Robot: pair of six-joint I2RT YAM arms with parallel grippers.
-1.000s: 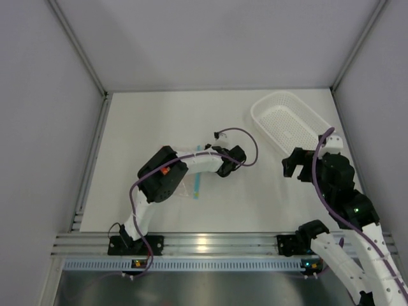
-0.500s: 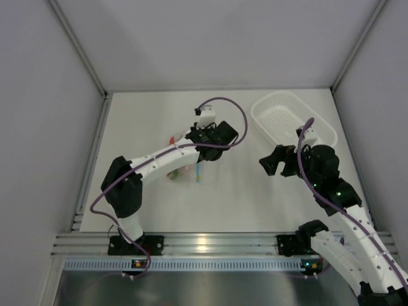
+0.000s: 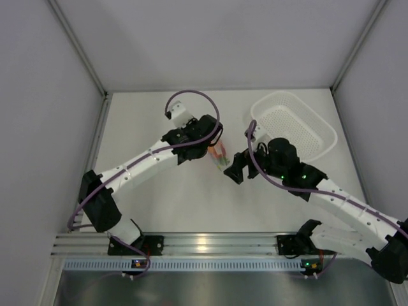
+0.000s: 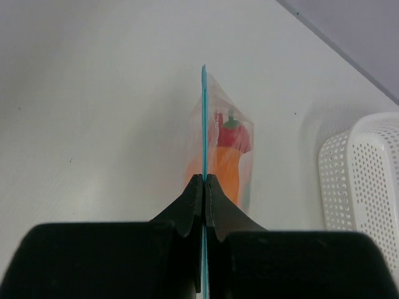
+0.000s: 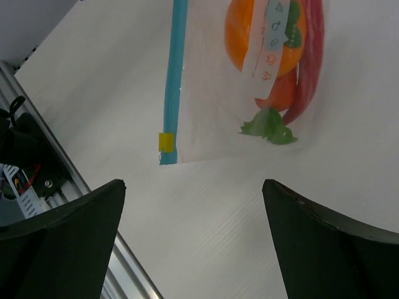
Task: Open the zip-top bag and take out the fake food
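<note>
The zip-top bag [image 3: 220,155] hangs clear of the table, with my left gripper [image 3: 213,145] shut on its light blue zip strip [image 4: 203,112]. In the left wrist view my left gripper [image 4: 204,178] pinches the strip edge-on, and the fake food [image 4: 228,156] shows orange and red through the plastic behind it. My right gripper [image 3: 235,171] stands open just right of and below the bag, with nothing between its fingers. In the right wrist view my right gripper [image 5: 193,187] faces the bag [image 5: 212,106], which holds a round orange [image 5: 240,31], a carrot [image 5: 277,93] and a red chili [image 5: 310,62].
A white perforated basket [image 3: 290,94] stands at the back right, close behind the right arm; its wall [image 4: 361,187] shows in the left wrist view. An aluminium rail [image 3: 204,244] runs along the near edge. Grey walls enclose the table.
My left arm has lifted the bag almost straight up off the table. My right arm has swung left, up to the bag, its jaws still open.
</note>
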